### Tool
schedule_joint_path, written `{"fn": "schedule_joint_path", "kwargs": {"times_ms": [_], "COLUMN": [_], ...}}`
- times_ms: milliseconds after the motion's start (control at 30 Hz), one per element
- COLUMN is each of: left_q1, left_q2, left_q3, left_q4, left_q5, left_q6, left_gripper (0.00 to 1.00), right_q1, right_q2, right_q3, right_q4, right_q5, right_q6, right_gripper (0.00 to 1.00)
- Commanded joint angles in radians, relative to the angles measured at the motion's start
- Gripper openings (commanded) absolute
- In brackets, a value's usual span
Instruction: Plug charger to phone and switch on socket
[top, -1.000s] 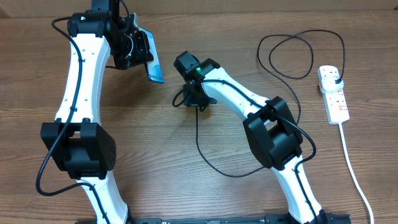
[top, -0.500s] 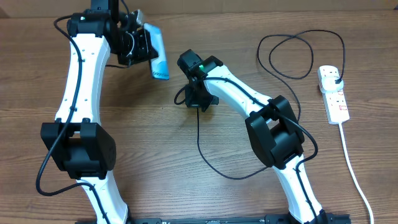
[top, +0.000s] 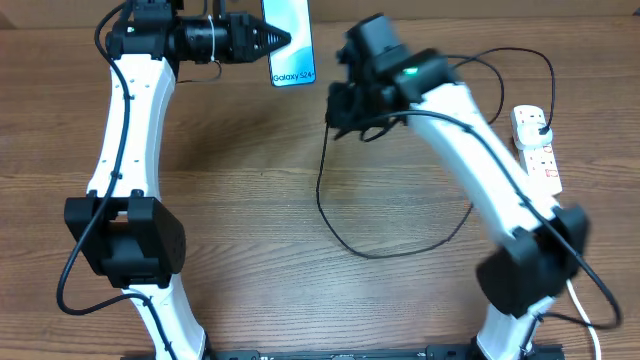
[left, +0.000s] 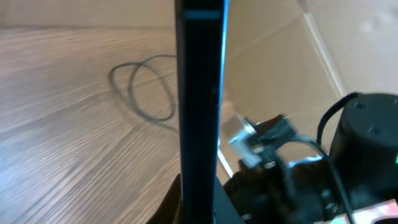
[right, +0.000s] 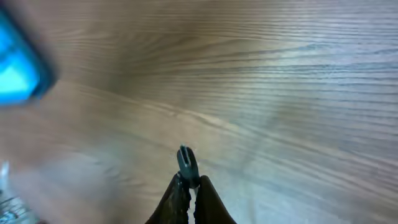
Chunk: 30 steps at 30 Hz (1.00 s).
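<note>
Holding phone higher, right claw bringing charger closer

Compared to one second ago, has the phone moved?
Yes. In the overhead view the phone has gone toward the table's far edge and a little closer to the socket, which lies where it did.

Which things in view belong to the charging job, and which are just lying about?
Job: phone, in left hand; charger, tip in right hand; socket.
Lying about: nothing loose, only table and cardboard backdrop.
</note>
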Motion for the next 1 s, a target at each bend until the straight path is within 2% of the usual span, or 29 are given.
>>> {"fn": "schedule_joint_path", "kwargs": {"times_ms": [0,333,433,633,767,833,967], "left_q1": [0.014,0.014,0.012,0.006,0.006,0.006,0.006], "left_q2": [-0.009,-0.009,-0.009,-0.009,-0.009,-0.009,-0.009], "left_q3": [0.016,0.016,0.016,0.016,0.016,0.016,0.016], "left_q4": [0.075,0.085,0.068,-0.066,-0.087,-0.108,-0.216], "left_q5": [0.201,0.225,0.225,0.225,0.212,0.146,-0.089], "left_q6": [-0.083,-0.073,-0.033,0.123,0.143,0.127,0.12], "left_gripper": [0.04,0.04,0.04,0.04,0.04,0.04,0.04], "right_q1": [0.003,0.055,0.077,0.093,0.093,0.093,0.116], "right_q2": [-0.057,-0.112,-0.121,-0.147,-0.148,-0.148,-0.148], "right_q3": [0.009,0.009,0.009,0.009,0.009,0.008,-0.046], "right_q4": [-0.013,-0.01,-0.002,0.027,0.009,-0.031,-0.12], "right_q5": [-0.069,-0.102,-0.128,-0.131,-0.085,-0.038,0.052], "right_q6": [-0.052,-0.053,-0.079,-0.079,-0.076,-0.074,-0.075], "right_gripper": [0.04,0.04,0.04,0.04,0.04,0.04,0.04]}}
